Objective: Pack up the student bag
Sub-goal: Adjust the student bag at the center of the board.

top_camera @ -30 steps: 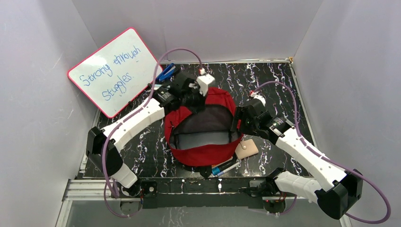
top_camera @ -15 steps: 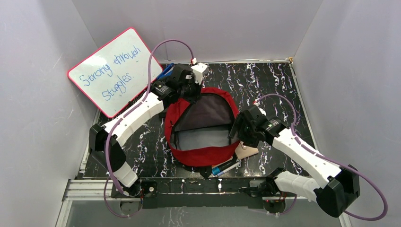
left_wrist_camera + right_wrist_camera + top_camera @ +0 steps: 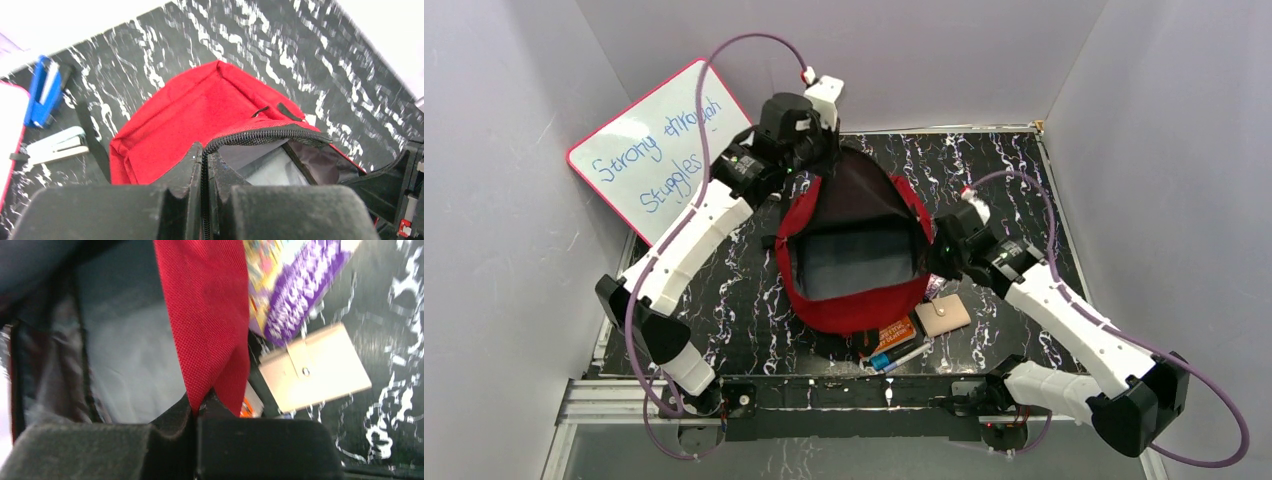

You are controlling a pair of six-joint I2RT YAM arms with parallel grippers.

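Matt, coarse-woven red cloth — student bag (image 3: 210, 315); glossy black marble-look table (image 3: 1014, 175); smooth beige wallet (image 3: 315, 367).

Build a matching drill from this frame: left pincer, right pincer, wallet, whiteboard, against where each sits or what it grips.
Things:
1. left pincer
2. right pincer
3. wallet
4. whiteboard

Places or states:
A. flat on the table, by the right near corner of the student bag
B. shut on the black zipper edge of the student bag, far side
C. propped at the table's far-left edge
D. shut on the red fabric of the student bag, right side

Pairs: 1-B; 2-D; 3-A; 4-C
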